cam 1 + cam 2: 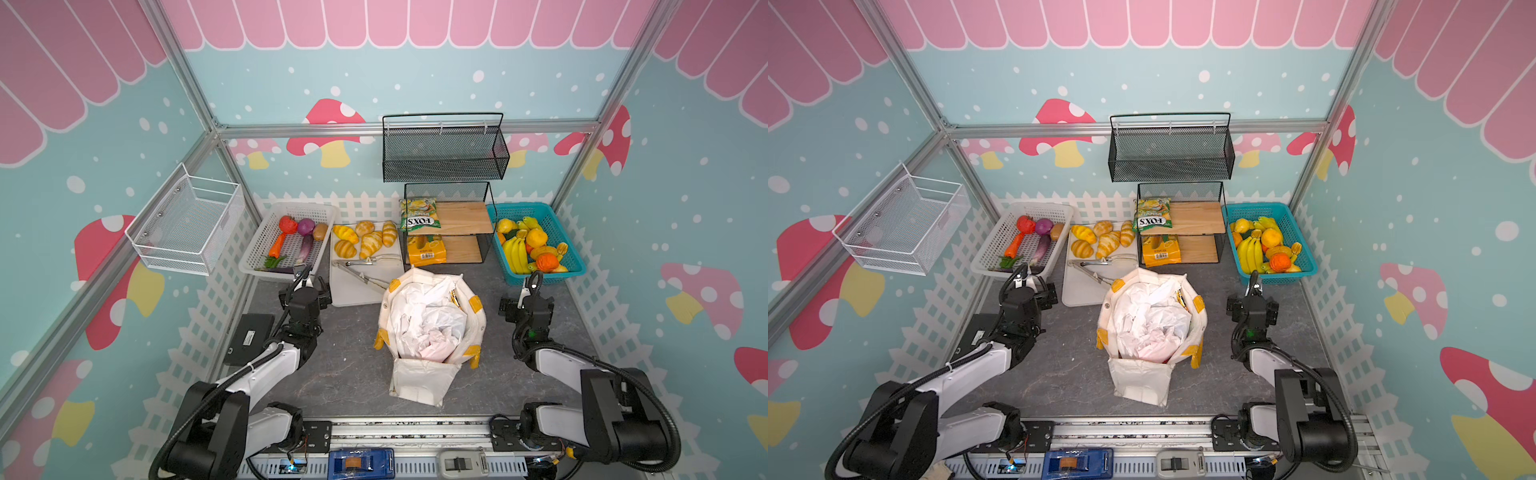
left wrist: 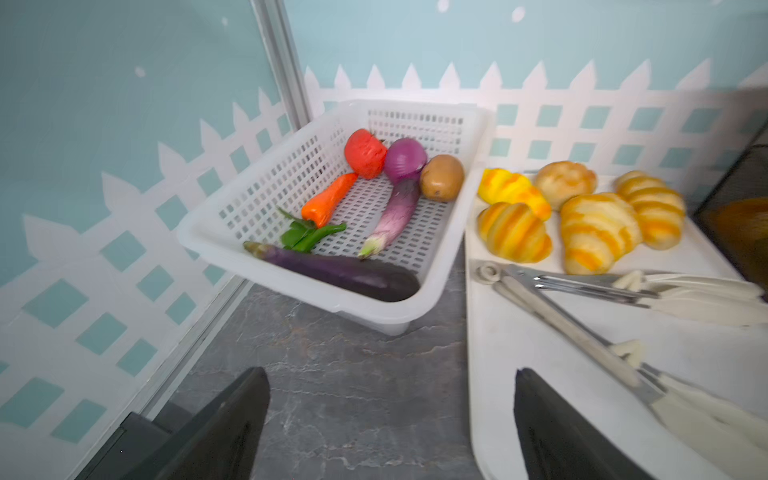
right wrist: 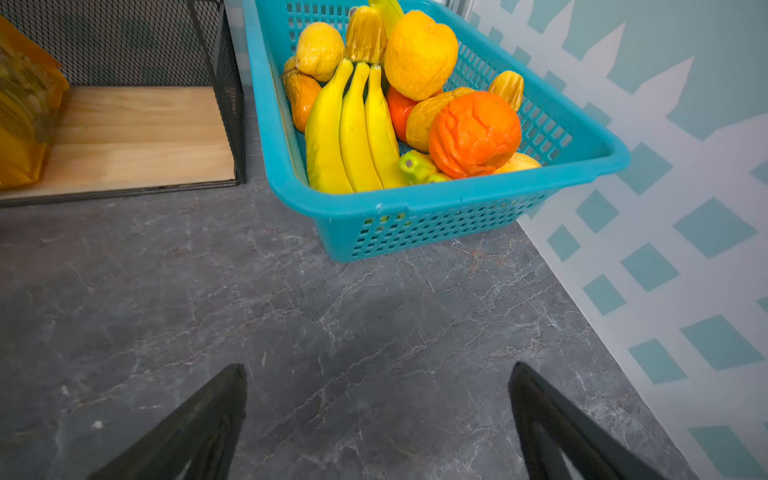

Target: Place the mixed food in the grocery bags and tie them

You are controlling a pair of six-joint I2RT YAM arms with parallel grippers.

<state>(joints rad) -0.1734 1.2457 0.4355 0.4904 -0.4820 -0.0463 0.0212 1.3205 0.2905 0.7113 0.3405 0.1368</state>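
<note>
Plainly saw grey marbled tabletop, teal mushroom walls; read FOX'S on packet; found left gripper and right gripper splayed, empty; spotted white carrier bag inside tote mid-table

Top views overhead, sharing whole table; wrist views low, close: white basket, teal basket.

Off-white tote standing mid-table, crumpled white plastic bag stuffed inside
</note>
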